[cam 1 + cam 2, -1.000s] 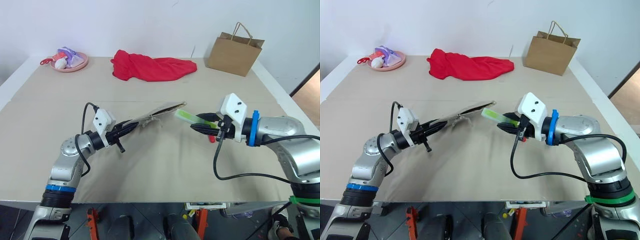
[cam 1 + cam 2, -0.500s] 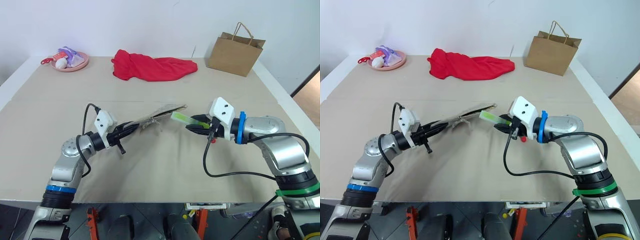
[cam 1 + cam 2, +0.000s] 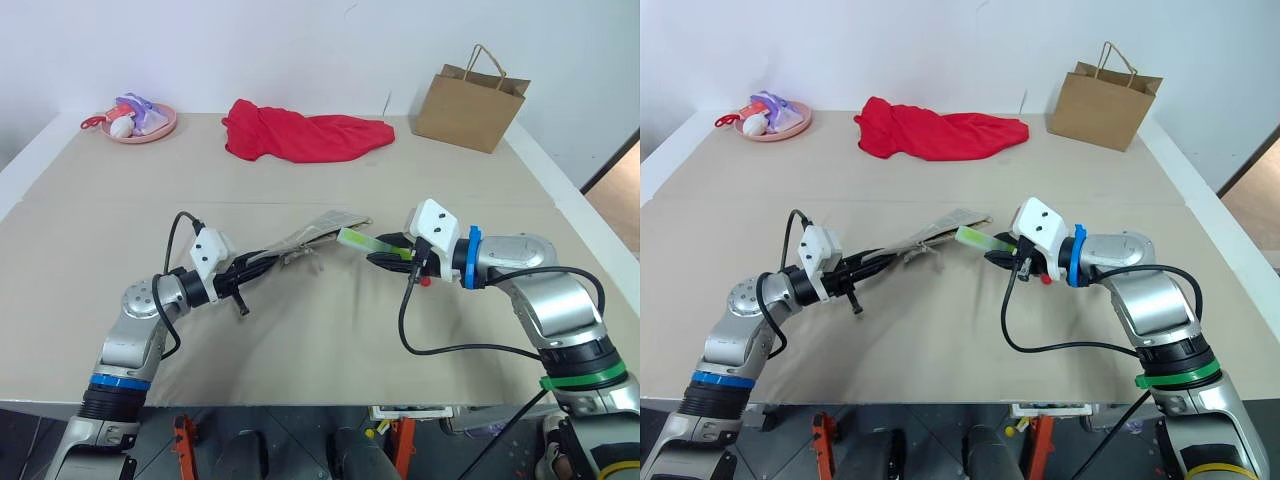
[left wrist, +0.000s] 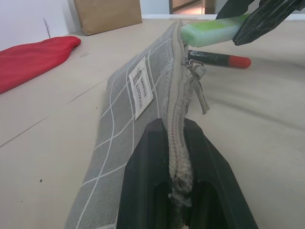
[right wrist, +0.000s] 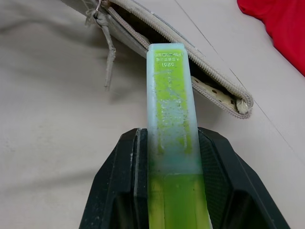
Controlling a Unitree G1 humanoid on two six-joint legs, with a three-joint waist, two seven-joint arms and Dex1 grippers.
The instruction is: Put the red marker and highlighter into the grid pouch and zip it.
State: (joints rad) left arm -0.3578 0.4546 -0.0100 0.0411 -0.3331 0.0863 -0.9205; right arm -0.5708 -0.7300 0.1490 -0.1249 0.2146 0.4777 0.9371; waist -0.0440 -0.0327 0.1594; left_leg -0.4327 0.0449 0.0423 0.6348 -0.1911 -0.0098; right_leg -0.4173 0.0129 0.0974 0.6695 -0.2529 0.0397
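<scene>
Fingers of the left gripper (image 4: 178,191) clamped tight on the near end of the grid pouch (image 3: 310,234), pinching its zipper edge and holding it lifted off the table (image 3: 330,340), slanting up toward the far right. Right gripper (image 5: 170,191) closed on the highlighter (image 5: 169,114), pale cap end forward, tip just at the pouch's open mouth at its right end. Zipper open there; cord pull (image 5: 108,52) hangs loose below the opening. White label patch (image 4: 141,86) shows on the pouch's side. Red marker (image 4: 217,59) lies on the table under the right gripper, red cap end toward the right. Far side of the table: red cloth (image 3: 300,135), brown paper bag (image 3: 470,100), pink plate (image 3: 140,125) at far left.
</scene>
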